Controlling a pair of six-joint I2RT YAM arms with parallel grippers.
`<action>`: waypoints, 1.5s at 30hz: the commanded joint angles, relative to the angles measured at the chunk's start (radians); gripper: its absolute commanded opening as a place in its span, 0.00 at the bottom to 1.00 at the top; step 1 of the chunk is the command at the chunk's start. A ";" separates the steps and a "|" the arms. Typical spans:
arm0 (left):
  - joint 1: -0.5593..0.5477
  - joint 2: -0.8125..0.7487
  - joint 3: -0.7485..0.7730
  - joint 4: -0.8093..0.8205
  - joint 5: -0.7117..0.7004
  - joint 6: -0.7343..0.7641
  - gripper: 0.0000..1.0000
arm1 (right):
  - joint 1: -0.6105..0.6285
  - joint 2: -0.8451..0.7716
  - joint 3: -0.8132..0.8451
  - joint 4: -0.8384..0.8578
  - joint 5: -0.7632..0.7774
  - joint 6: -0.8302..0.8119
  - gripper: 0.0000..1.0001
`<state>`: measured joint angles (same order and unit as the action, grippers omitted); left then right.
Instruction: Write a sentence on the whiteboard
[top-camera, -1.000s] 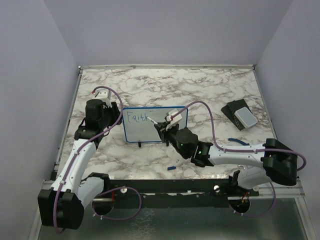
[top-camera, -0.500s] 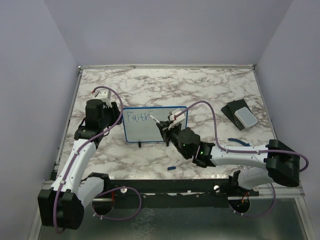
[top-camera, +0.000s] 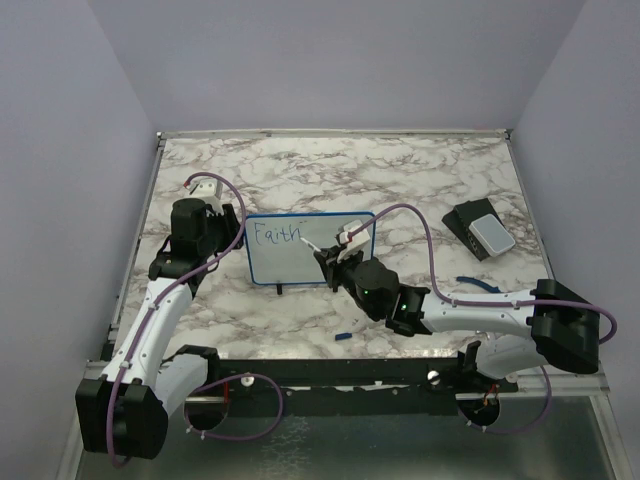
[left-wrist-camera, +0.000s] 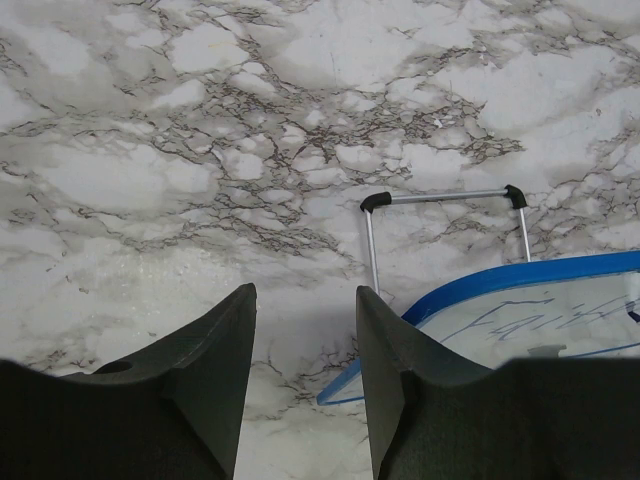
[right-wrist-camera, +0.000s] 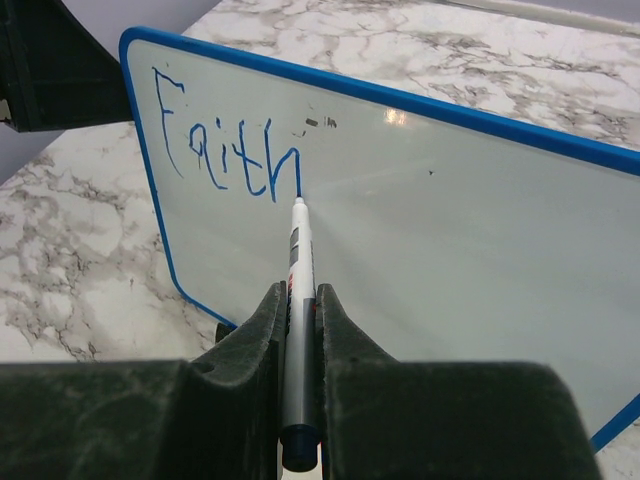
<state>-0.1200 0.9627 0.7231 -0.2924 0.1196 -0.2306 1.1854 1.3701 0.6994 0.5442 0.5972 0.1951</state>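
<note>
Marker (right-wrist-camera: 297, 235) tip now sits at the h's foot, so the sentence (right-wrist-camera: 225, 150) on the mid-table whiteboard (right-wrist-camera: 450, 230) reads "Faith", with more words to come. Right gripper (right-wrist-camera: 300, 300) pinches the marker; left gripper (left-wrist-camera: 305, 295) stands spread.

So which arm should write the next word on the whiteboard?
Right. The right gripper is shut on the marker, whose tip sits at the whiteboard at the end of "Faith". The left gripper stands open at the whiteboard's left edge, with no marker.
</note>
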 joint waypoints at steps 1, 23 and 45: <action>-0.005 -0.020 -0.013 0.013 0.035 -0.003 0.47 | 0.001 0.006 -0.025 -0.048 0.015 0.025 0.01; -0.006 -0.019 -0.014 0.013 0.032 -0.004 0.47 | 0.009 -0.044 -0.043 -0.081 0.033 0.025 0.01; -0.006 -0.018 -0.013 0.013 0.034 -0.004 0.47 | 0.030 -0.205 -0.090 -0.142 0.136 0.030 0.01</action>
<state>-0.1200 0.9623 0.7231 -0.2924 0.1196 -0.2306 1.2095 1.1835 0.6289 0.4198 0.6712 0.2173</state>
